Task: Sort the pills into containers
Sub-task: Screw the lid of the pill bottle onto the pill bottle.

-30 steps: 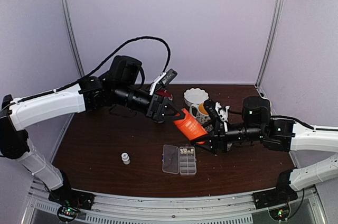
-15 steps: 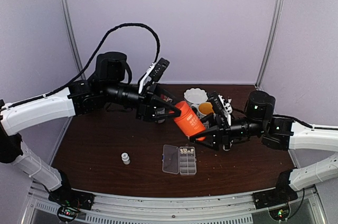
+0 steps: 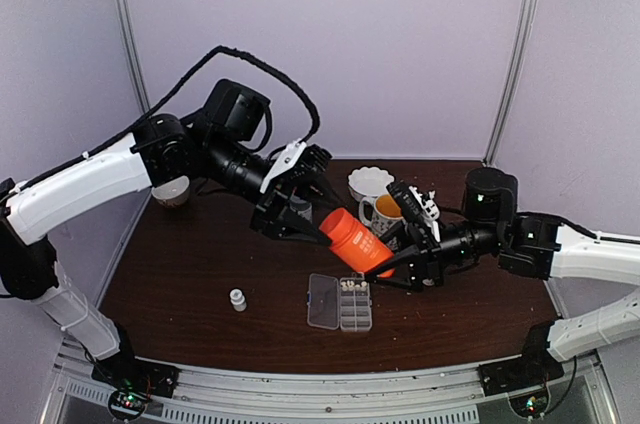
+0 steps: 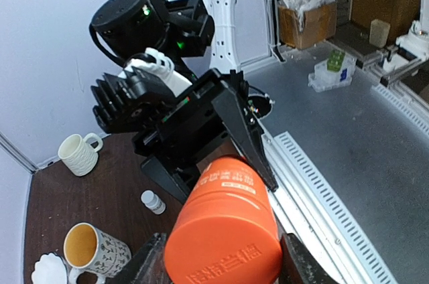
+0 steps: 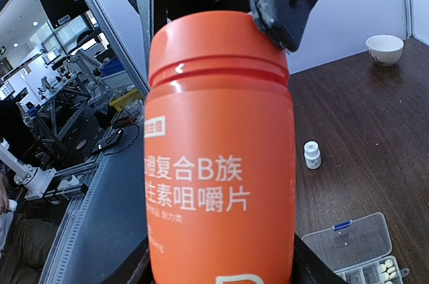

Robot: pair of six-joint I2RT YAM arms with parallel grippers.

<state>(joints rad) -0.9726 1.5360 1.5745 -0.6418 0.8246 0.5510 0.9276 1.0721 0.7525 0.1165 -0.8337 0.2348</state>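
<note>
Two arms meet over the worktop (image 3: 200, 264), the left pincer (image 3: 318, 224) and right pincer (image 3: 388, 264) each clamped on opposite ends of one tilted orange bottle (image 3: 357, 241) held clear of the surface. Near it on the worktop lies the clear box (image 3: 341, 302), lid open leftward. Pills (image 3: 353, 285) sit in its far cells.
</note>
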